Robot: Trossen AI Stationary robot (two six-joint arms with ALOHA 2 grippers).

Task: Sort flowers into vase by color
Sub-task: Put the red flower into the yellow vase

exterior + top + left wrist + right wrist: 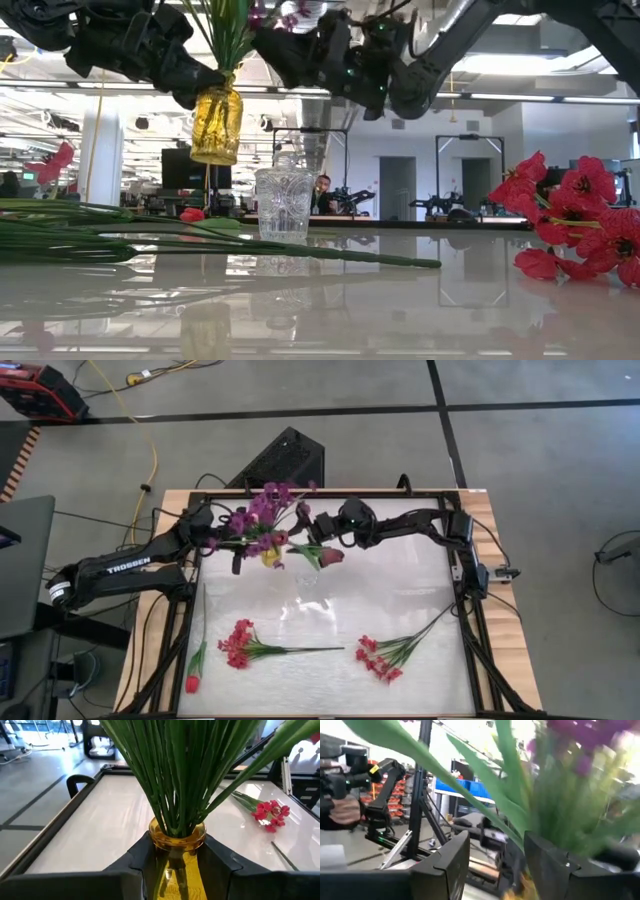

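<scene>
My left gripper [175, 857] is shut on a yellow glass vase [217, 125], held high above the table's far middle. The vase is full of green stems with purple blossom sprays [260, 515]. A dark maroon tulip [333, 555] stands with its stem in this vase and leans out toward the table's right. My right gripper [497, 850] is open beside the bouquet, and the tulip's green leaves [512, 815] pass between its fingers. A clear cut-glass vase [285, 205] stands on the table below. My left gripper pinches the yellow vase between its two fingers on the body just below the neck [175, 842]. The fingers come level from the table's left. The vase is upright and lifted clear of the table.
Two red-pink sprays lie near the table's near edge, one left of the middle [238, 643] and one to the right [378, 658]. A single red tulip [192, 682] lies at the near left corner. The table's frame rail [465, 590] runs along its right side.
</scene>
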